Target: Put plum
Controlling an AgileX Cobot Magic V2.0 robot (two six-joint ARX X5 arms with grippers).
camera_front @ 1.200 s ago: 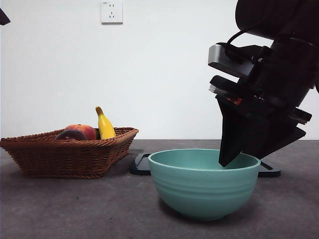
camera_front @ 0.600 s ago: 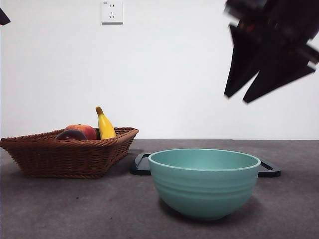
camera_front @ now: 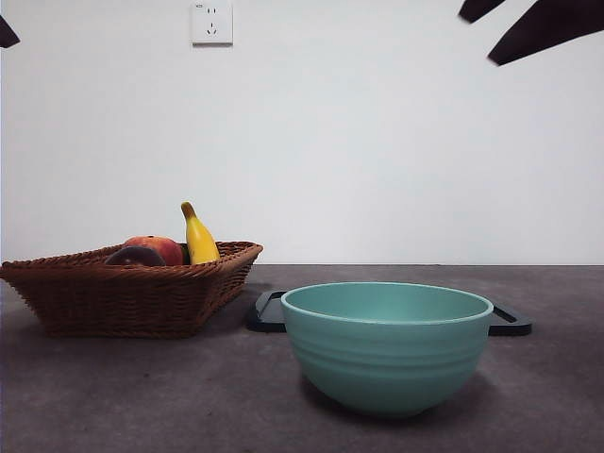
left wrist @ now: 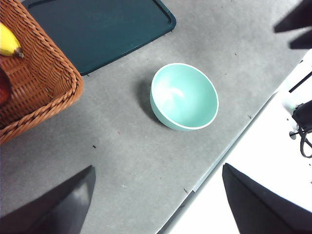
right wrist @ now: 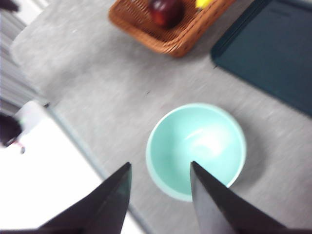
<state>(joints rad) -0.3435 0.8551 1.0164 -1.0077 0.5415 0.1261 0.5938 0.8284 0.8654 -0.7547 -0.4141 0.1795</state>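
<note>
Well apart from both grippers, the plum [right wrist: 166, 11] lies in the basket [right wrist: 170, 41]; right gripper [right wrist: 161, 170] jaws released above the bowl [right wrist: 195, 146], left gripper [left wrist: 156, 175] jaws released too.

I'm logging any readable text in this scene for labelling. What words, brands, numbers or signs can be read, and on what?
Readable text: none.
Wall socket: a tiny mark at its top corner, too small to read.
Teal bowl, wicker basket, dark tray: no markings visible.

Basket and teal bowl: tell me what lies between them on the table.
Only bare grey table separates the wicker basket from the teal bowl in the left wrist view; the dark tray sits behind that gap.
</note>
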